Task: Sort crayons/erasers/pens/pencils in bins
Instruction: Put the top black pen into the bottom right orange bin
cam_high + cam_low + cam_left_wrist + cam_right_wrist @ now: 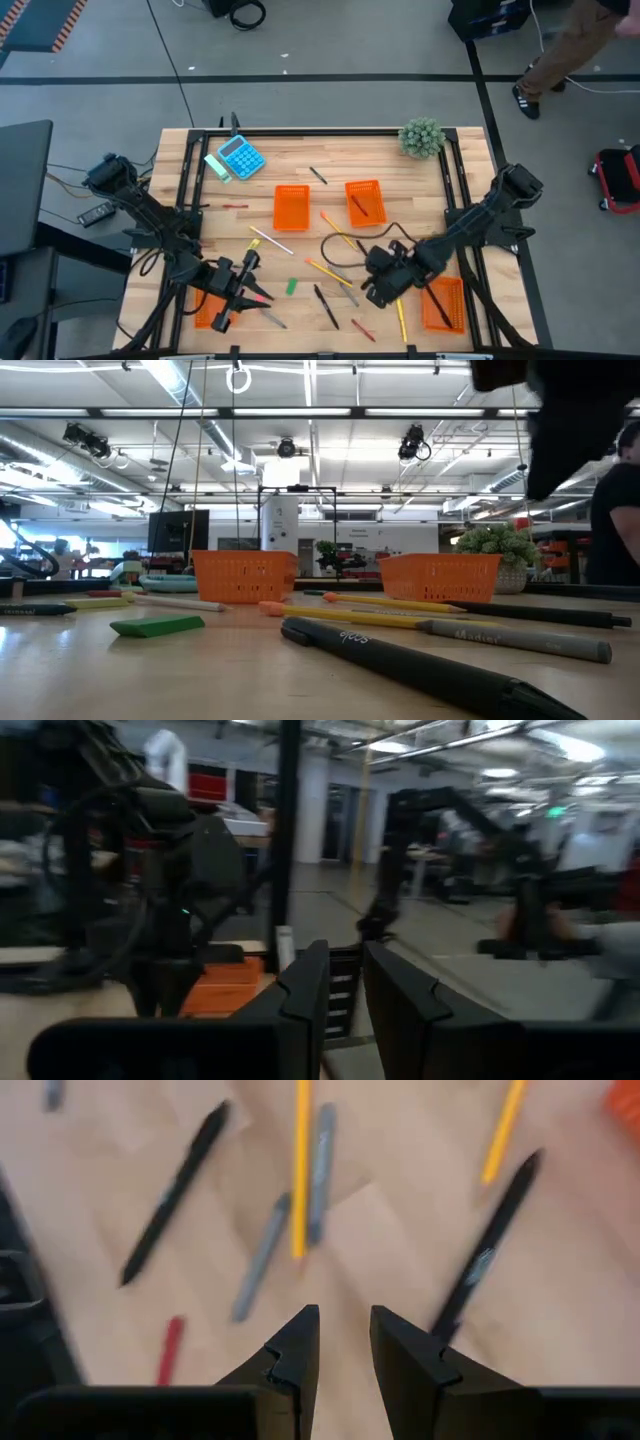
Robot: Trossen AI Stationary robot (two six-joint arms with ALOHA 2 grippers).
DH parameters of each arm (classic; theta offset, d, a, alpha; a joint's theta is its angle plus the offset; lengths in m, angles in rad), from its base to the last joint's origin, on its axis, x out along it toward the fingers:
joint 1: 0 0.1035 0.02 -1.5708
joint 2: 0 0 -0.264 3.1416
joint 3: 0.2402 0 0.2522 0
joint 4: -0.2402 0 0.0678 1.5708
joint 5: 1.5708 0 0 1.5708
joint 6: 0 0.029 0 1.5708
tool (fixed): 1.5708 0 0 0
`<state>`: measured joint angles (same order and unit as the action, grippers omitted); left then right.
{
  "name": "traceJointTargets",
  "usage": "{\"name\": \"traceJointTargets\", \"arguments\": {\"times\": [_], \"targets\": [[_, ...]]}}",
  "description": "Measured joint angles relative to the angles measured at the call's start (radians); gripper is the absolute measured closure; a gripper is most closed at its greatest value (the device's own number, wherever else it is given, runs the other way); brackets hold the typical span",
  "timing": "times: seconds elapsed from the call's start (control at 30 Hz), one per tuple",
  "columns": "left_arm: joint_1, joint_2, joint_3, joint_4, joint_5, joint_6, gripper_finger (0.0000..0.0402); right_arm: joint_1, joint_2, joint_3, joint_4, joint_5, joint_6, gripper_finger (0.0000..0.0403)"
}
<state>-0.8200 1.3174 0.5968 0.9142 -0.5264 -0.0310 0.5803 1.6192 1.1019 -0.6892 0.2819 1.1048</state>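
Observation:
Pens, pencils and crayons lie loose on the wooden table. My right gripper hovers over them, slightly open and empty; its wrist view looks down on a yellow pencil, two grey pens, black pens and a red crayon. My left gripper is near the front left, by the near-left orange bin; its fingers stand slightly apart with nothing between them. A green eraser lies flat between the arms.
Two orange bins stand mid-table, and another at the near right. A blue calculator lies at the far left and a small plant at the far right. A person walks beyond the table.

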Motion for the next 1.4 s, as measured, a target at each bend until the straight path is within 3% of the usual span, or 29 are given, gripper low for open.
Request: {"name": "traceJointTargets", "arguments": {"times": [0.13, 0.47, 0.57, 0.7, 0.77, 0.87, 1.0, 1.13, 1.27, 1.4], "targets": [[0.021, 0.0, 0.0, -0.01, -0.09, 0.039, 0.0322, -0.064, -0.001, 0.0, -0.01, 0.017, -0.071, 0.0304], [0.06, 0.002, 0.0, -0.03, -0.11, -0.007, 0.0323, -0.043, -0.001, 0.0, 0.001, 0.282, -0.073, 0.0304], [0.063, 0.001, 0.0, -0.023, -0.109, 0.058, 0.0324, -0.073, -0.014, 0.0, 0.0, 0.24, -0.159, 0.0304], [0.08, -0.008, 0.005, 0.024, -0.153, 0.175, 0.032, -0.121, -0.023, 0.001, -0.011, 0.076, -0.213, 0.0304], [0.099, -0.029, 0.027, 0.013, -0.233, 0.202, 0.0313, -0.125, -0.023, 0.001, -0.041, -0.007, -0.171, 0.0304], [0.153, -0.064, 0.084, -0.022, -0.237, 0.292, 0.0297, -0.113, -0.023, 0.001, -0.086, -0.034, -0.064, 0.0304], [0.22, -0.134, 0.179, -0.211, -0.091, 0.318, 0.0268, -0.064, -0.023, 0.001, -0.154, -0.055, 0.102, 0.0304], [0.277, -0.182, 0.236, -0.555, 0.0, 0.232, 0.0243, 0.024, -0.023, 0.001, -0.173, -0.06, 0.289, 0.0304], [0.31, -0.238, 0.197, -0.572, -0.001, 0.285, 0.0227, 0.114, -0.023, 0.001, -0.174, 0.007, 0.442, 0.0304], [0.373, -0.315, 0.125, -0.508, 0.062, 0.312, 0.0217, 0.19, -0.023, 0.001, -0.18, 0.161, 0.529, 0.0304]]}}
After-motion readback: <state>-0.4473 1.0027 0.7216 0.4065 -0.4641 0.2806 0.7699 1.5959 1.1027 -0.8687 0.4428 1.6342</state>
